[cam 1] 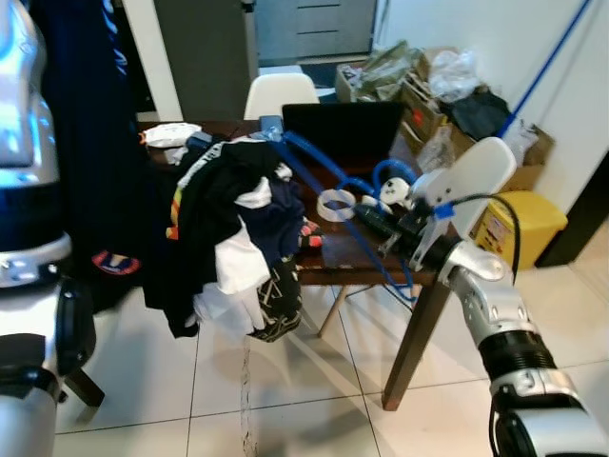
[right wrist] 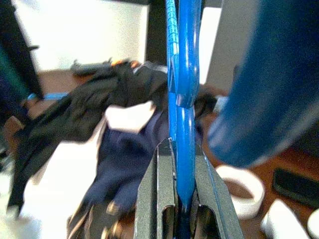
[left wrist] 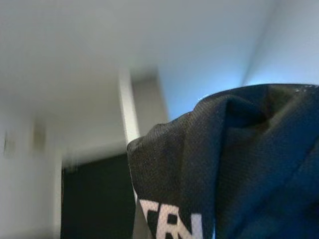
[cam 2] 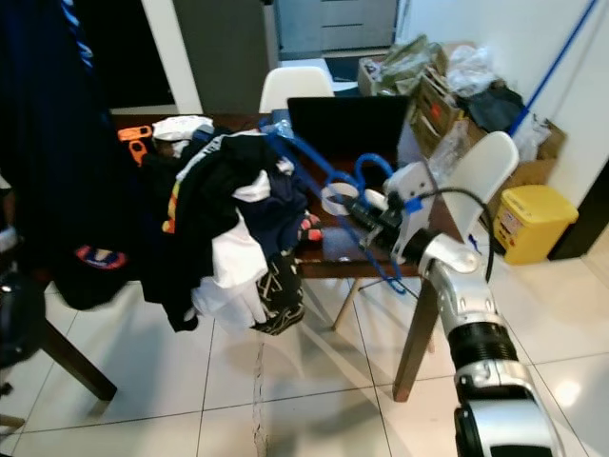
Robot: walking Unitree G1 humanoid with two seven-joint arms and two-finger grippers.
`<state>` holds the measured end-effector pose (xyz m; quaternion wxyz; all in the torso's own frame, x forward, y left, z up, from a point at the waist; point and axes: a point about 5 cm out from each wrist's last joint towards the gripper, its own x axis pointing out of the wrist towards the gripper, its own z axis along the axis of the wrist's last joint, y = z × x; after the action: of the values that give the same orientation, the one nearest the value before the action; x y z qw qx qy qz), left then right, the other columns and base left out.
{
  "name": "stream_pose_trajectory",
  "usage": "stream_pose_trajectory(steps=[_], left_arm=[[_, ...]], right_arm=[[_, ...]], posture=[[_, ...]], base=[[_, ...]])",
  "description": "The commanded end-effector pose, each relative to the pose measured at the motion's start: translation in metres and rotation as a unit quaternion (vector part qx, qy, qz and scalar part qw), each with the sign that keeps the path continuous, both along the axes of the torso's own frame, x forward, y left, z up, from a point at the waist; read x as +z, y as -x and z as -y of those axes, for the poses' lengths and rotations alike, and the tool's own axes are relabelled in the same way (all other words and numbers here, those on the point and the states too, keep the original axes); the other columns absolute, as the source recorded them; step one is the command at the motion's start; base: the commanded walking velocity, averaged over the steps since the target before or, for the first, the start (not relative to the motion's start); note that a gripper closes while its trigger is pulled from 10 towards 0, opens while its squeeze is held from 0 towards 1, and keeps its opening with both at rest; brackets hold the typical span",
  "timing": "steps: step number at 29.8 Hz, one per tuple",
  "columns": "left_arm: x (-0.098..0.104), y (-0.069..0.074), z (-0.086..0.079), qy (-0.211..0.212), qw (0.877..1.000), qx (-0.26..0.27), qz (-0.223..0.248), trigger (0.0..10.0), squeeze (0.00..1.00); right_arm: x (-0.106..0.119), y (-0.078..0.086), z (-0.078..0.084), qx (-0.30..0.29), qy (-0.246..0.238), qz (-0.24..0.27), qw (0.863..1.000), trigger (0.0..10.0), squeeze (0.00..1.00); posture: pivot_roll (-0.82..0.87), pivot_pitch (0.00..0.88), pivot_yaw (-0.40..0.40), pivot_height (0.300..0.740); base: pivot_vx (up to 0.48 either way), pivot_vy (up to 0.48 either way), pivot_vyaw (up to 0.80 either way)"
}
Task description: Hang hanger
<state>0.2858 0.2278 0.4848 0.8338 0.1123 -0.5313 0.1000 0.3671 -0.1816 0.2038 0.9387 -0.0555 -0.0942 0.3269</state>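
A blue plastic hanger (cam 1: 335, 181) lies slanted over the wooden table (cam 1: 354, 261), one end reaching into a pile of clothes (cam 1: 238, 228). My right gripper (cam 1: 381, 227) is shut on the hanger near its hook, above the table's right part. In the right wrist view the blue hanger (right wrist: 182, 99) runs straight up from between the two fingers (right wrist: 154, 199). My left arm (cam 1: 29, 190) is raised at the far left beside a dark hanging garment (cam 1: 90, 143). Black fabric with white letters (left wrist: 239, 169) shows close in the left wrist view.
A roll of white tape (cam 1: 335, 205) and a black laptop (cam 1: 343, 129) lie on the table. White chairs (cam 1: 481, 181) stand behind and right of it. Boxes, bags and a yellow bin (cam 1: 521, 224) crowd the right wall. Tiled floor (cam 1: 314, 400) lies in front.
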Motion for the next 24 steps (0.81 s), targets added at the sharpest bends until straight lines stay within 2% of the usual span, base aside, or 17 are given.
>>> stream_pose_trajectory(steps=[1, 3, 4, 5, 8, 11, 12, 15, 18, 19, 20, 21, 22, 24], left_arm=[[-0.003, -0.007, -0.01, 0.026, 0.999, -0.032, -0.031, 10.0, 0.0], [-0.003, -0.007, -0.01, 0.026, 0.999, -0.032, -0.031, 10.0, 0.0], [-0.002, -0.01, -0.01, 0.032, 0.996, -0.062, -0.047, 10.0, 0.0], [0.003, -0.008, -0.009, 0.017, 0.996, -0.073, -0.05, 10.0, 0.0], [0.011, -0.003, -0.006, -0.01, 0.997, -0.069, -0.045, 10.0, 0.0], [0.012, -0.002, -0.006, -0.014, 0.997, -0.061, -0.042, 10.0, 0.0], [0.004, -0.005, -0.006, -0.016, 0.998, -0.047, -0.048, 10.0, 0.0], [0.0, -0.007, -0.005, -0.019, 0.998, -0.042, -0.051, 10.0, 0.0], [-0.036, -0.025, -0.006, 0.015, 0.993, -0.045, -0.107, 10.0, 0.0], [-0.036, -0.025, -0.006, 0.015, 0.993, -0.045, -0.107, 10.0, 0.0], [-0.052, -0.032, -0.005, 0.028, 0.99, -0.04, -0.132, 10.0, 0.0], [-0.078, -0.041, -0.005, 0.041, 0.984, -0.017, -0.172, 10.0, 0.0], [-0.078, -0.041, -0.005, 0.041, 0.984, -0.017, -0.172, 10.0, 0.0], [-0.117, -0.049, -0.007, 0.058, 0.971, 0.024, -0.229, 10.0, 0.0]], right_arm=[[0.002, -0.001, -0.002, -0.001, -0.013, -0.005, 1.0, 10.0, 0.0], [0.002, -0.001, -0.002, -0.001, -0.013, -0.005, 1.0, 10.0, 0.0], [0.004, -0.001, -0.003, 0.009, -0.004, -0.01, 1.0, 10.0, 0.0], [0.007, -0.001, -0.005, 0.016, 0.003, -0.008, 1.0, 10.0, 0.0], [0.01, -0.001, -0.007, 0.021, 0.011, -0.005, 1.0, 10.0, 0.0], [0.012, -0.001, -0.008, 0.02, 0.009, -0.003, 1.0, 10.0, 0.0], [0.014, -0.001, -0.008, 0.016, 0.01, 0.001, 1.0, 10.0, 0.0], [0.014, -0.001, -0.008, 0.015, 0.011, 0.002, 1.0, 10.0, 0.0], [0.013, -0.001, -0.006, 0.006, 0.027, 0.001, 1.0, 10.0, 0.0], [0.013, -0.001, -0.006, 0.006, 0.027, 0.001, 1.0, 10.0, 0.0], [0.012, 0.0, -0.004, 0.004, 0.03, -0.002, 1.0, 10.0, 0.0], [0.01, 0.001, -0.002, 0.0, 0.038, -0.005, 0.999, 10.0, 0.0], [0.01, 0.001, -0.002, 0.0, 0.038, -0.005, 0.999, 10.0, 0.0], [0.007, 0.003, 0.0, -0.002, 0.051, -0.01, 0.999, 10.0, 0.0]], posture=[[0.1, 0.0, -0.009, 0.74], [0.1, 0.0, -0.009, 0.74], [0.11, 0.0, -0.028, 0.74], [0.11, 0.0, -0.03, 0.74], [0.11, 0.0, -0.029, 0.74], [0.11, 0.0, -0.033, 0.74], [0.11, 0.0, -0.03, 0.74], [0.11, 0.0, -0.03, 0.74], [0.1, 0.0, -0.016, 0.74], [0.1, 0.0, -0.016, 0.74], [0.09, 0.0, -0.012, 0.74], [0.08, 0.0, -0.003, 0.74], [0.08, 0.0, -0.003, 0.74], [0.07, 0.0, 0.001, 0.74]], base=[[0.326, 0.0, 0.0], [0.326, 0.0, 0.0], [0.345, 0.0, -0.8], [0.341, 0.0, -0.8], [0.342, 0.0, -0.73], [0.342, 0.0, -0.2], [0.334, 0.0, 0.0], [0.334, 0.0, 0.0], [0.286, 0.0, 0.0], [0.27, 0.0, 0.0], [0.0, 0.0, 0.0], [0.0, 0.0, 0.0], [0.0, 0.0, 0.0], [0.0, 0.0, 0.0]])
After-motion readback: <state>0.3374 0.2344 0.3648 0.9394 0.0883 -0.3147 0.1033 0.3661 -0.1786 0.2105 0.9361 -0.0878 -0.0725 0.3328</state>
